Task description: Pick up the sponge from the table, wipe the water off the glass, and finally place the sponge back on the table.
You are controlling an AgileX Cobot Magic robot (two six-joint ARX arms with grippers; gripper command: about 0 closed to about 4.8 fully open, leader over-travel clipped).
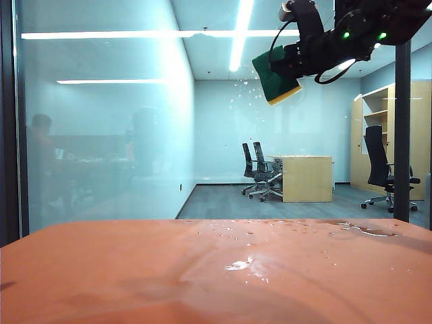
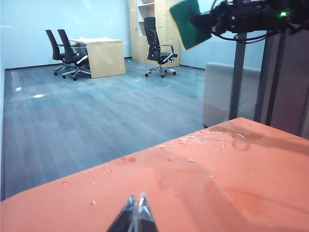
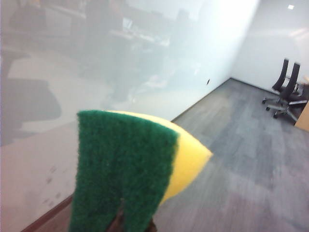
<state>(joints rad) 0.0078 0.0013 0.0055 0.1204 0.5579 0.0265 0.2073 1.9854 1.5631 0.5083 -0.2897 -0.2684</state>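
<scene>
High against the glass [image 1: 101,135], my right gripper [image 1: 287,64] is shut on the sponge [image 1: 273,77]. The sponge's dark green layer faces away from the pane and its yellow foam shows along the lower edge. A speckled cluster of water [image 1: 239,101] droplets sits on the glass just left of and below the sponge. In the right wrist view the sponge [image 3: 125,164] fills the foreground and hides most of the right gripper [image 3: 135,224]. My left gripper [image 2: 136,200] hangs shut and empty low over the orange-red table [image 2: 251,193]. From there the sponge [image 2: 188,21] shows far up.
Clear puddles [image 1: 246,264] and scattered drops lie on the table [image 1: 101,270] near its far edge. Behind the glass stand office chairs [image 1: 260,172], a light wooden desk [image 1: 307,177] and shelving. A black frame post [image 1: 402,135] rises at the right.
</scene>
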